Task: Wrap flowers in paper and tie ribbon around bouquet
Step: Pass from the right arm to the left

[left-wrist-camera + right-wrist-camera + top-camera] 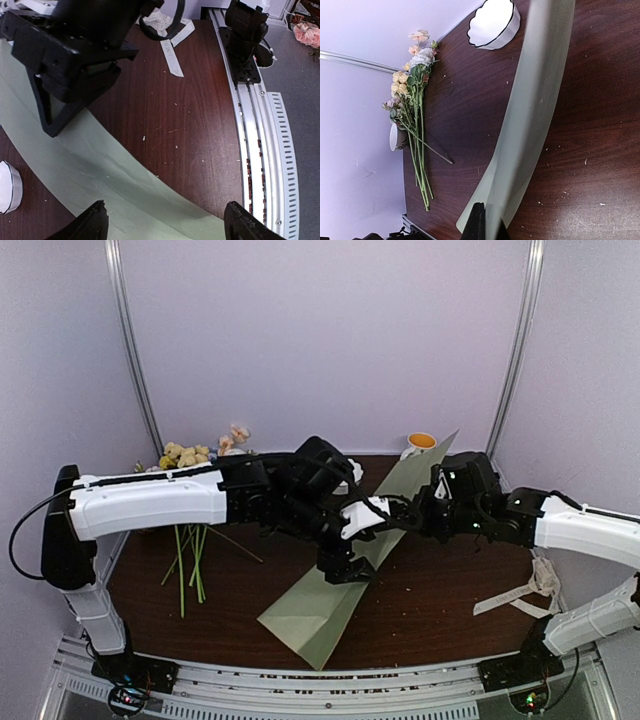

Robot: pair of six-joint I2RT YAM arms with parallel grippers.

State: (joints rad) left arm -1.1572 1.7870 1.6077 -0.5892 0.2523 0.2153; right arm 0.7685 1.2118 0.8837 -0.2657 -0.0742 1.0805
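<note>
Top external view showed one bunch of the flowers (190,455) at the far left of the table (440,590), blossoms toward the back wall and the thin green stems fanned toward the near edge, well apart from everything else of the task. In the right wrist view one small white cup (395,137) lay just beside the blossoms; what it held could not be told. The left gripper (167,225) hung over the middle of the table with its two fingers (95,222) spread wide and nothing between them, just above the one sheet of the paper (320,615). That sheet, sage-green side up, ran on a diagonal from the near centre toward the far right, its near part flat on the wood and its right-hand edge lifted in a curve. Behind the left wrist stood one white bowl (495,22) with a scalloped dark rim, its inside showing only plain white. Farther right, at the back edge beside the paper's far corner, stood a second cup (421,443), white, with something yellow-orange in it. The right gripper (485,225) was closed, its fingers pinched on the raised edge of the paper. At the far right one ribbon (515,595), cream-white, lay loose on the table near the right arm, apart from both the paper and the flowers.
</note>
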